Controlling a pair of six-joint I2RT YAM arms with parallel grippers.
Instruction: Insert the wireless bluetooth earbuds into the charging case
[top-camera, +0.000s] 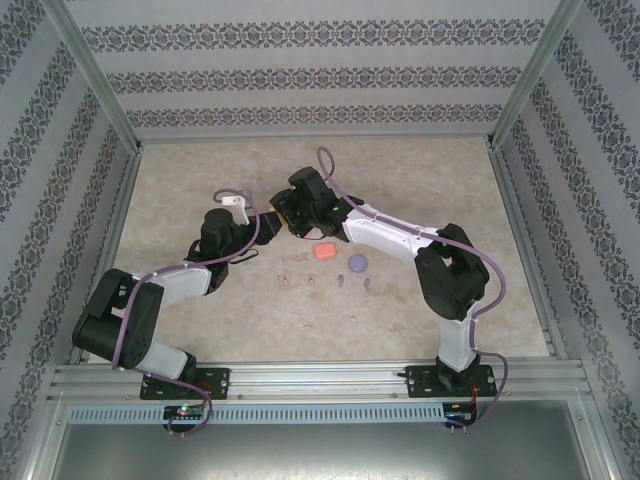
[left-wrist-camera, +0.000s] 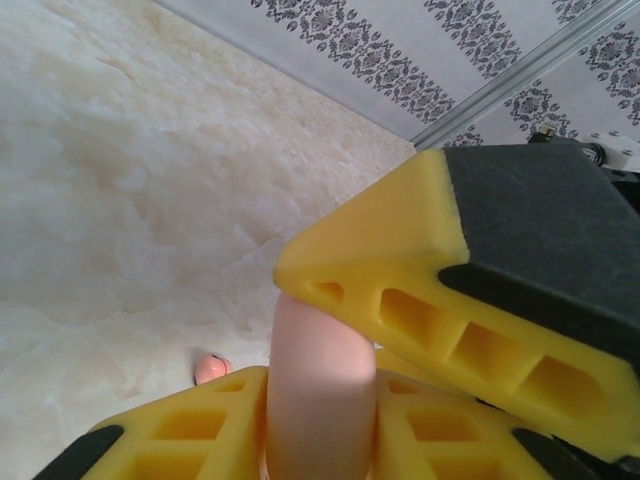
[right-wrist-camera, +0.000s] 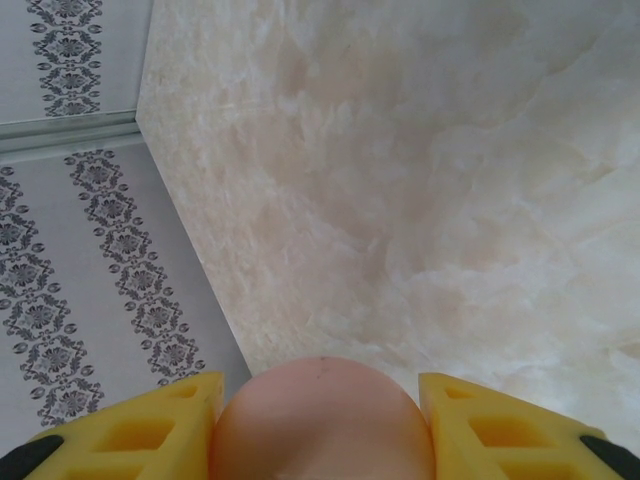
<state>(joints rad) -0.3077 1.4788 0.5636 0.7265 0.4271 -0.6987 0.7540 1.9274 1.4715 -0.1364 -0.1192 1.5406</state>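
And there the left gripper (left-wrist-camera: 318, 430) and right gripper (right-wrist-camera: 322, 425) were, both clamped on one pale pink piece (left-wrist-camera: 318, 350), ten o'clock of the salmon case (top-camera: 323, 251) (earbuds (top-camera: 311, 278) at six).

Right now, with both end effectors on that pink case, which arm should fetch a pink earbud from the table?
Right, probably. The right end effector spans the pink case between both fingers but can let it go. The left end effector grips its narrow edge and can steady it, though a pink earbud lies in its wrist view.
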